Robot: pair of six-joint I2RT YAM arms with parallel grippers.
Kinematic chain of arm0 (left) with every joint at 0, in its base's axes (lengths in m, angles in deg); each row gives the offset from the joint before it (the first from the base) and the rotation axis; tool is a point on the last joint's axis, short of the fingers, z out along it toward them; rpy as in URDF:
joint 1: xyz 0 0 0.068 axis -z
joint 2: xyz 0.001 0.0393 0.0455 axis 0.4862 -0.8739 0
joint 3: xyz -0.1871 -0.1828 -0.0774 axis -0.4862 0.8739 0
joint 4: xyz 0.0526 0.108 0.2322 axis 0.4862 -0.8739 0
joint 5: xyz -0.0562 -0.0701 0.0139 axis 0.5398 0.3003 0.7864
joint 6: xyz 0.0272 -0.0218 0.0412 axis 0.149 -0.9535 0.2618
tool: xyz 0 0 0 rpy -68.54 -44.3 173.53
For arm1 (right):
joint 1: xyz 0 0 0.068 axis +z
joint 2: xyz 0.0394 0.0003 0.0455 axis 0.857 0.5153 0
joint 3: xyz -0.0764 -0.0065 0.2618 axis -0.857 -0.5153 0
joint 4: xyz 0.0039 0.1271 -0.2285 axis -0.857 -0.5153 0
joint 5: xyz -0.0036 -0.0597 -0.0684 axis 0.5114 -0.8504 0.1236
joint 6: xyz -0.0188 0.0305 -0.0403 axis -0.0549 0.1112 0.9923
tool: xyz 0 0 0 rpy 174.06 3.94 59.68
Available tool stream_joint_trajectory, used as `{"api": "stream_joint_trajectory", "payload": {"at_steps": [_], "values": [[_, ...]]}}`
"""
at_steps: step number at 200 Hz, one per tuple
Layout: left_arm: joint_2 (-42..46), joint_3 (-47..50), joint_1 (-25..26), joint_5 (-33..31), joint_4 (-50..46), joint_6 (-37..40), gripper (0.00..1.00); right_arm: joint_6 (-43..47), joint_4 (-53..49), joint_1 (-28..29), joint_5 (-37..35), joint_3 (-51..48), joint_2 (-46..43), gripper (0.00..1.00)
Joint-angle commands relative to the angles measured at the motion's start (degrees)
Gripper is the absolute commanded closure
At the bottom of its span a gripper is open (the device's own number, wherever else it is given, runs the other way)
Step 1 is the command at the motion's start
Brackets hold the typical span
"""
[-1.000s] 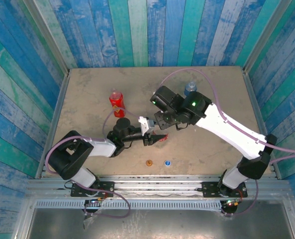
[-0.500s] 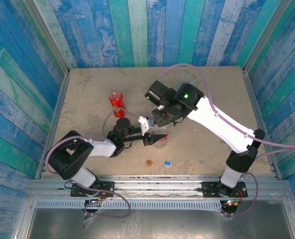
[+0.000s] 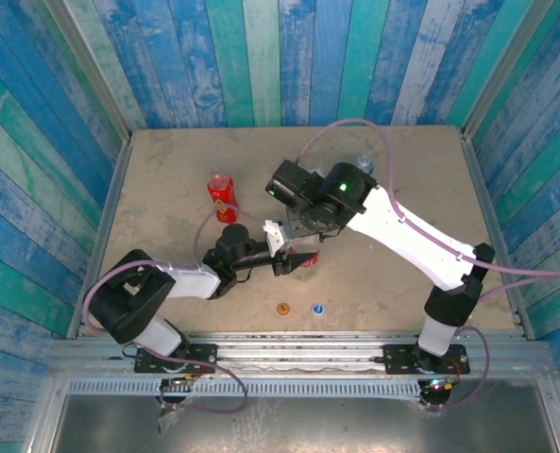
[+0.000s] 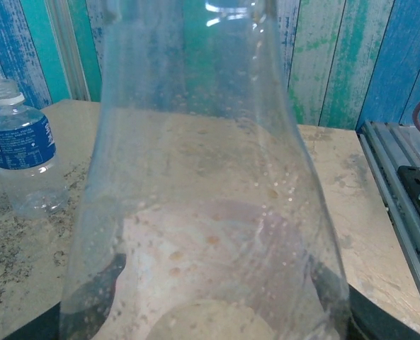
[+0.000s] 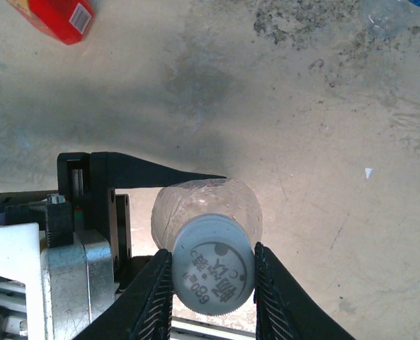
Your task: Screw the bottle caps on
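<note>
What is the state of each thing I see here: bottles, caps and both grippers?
Left gripper: shut on tall clear plastic bottle, upright.
Right gripper: shut on white round plastic cap, atop that bottle.
All-red plastic bottle: standing, untouched.
Short clear bottle, blue label: standing, untouched.
Orange round cap: loose on table.
Blue round cap: loose on table.

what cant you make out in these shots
- Right wrist view: whether the white cap is threaded on; it covers the neck of the clear bottle.
- Left wrist view: that bottle's mouth, cut off by the top edge.
- Top view: the cap and most of that bottle, under the right arm; the blue-label bottle, partly behind it.
- Top view: detail on the orange cap and blue cap, too small.
</note>
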Motion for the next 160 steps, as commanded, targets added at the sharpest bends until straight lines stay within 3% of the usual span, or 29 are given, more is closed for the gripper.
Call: {"api": "stream_joint_trajectory", "payload": {"at_steps": [1, 24, 51, 116, 136, 160], "values": [[1.56, 1.05, -0.37, -3.42, -3.56, 3.25, 0.41, -0.12, -7.33, 0.37, -0.47, 1.14, 3.35, 0.85], [1.49, 1.07, -0.31, -3.45, -4.07, 3.17, 0.41, 2.91, -7.29, 0.2, -1.0, 4.11, 3.05, 0.77], [0.92, 0.89, -0.37, -3.29, -3.91, 2.86, 0.41, 4.86, -7.75, 0.21, -0.87, 4.9, 1.83, 0.6], [0.5, 0.96, -0.33, -3.0, -3.56, 2.59, 0.41, 9.76, 2.64, 0.45, 6.3, -1.93, -6.06, 0.43], [0.47, 1.46, -0.32, -0.61, -2.05, 2.79, 0.41, 15.87, 8.09, 0.45, 8.92, -5.83, -10.33, 0.4], [0.35, 1.49, -0.29, 4.76, -1.61, 3.78, 0.41, 31.95, 13.66, 0.27, 10.58, -12.71, -16.62, 0.38]]}}
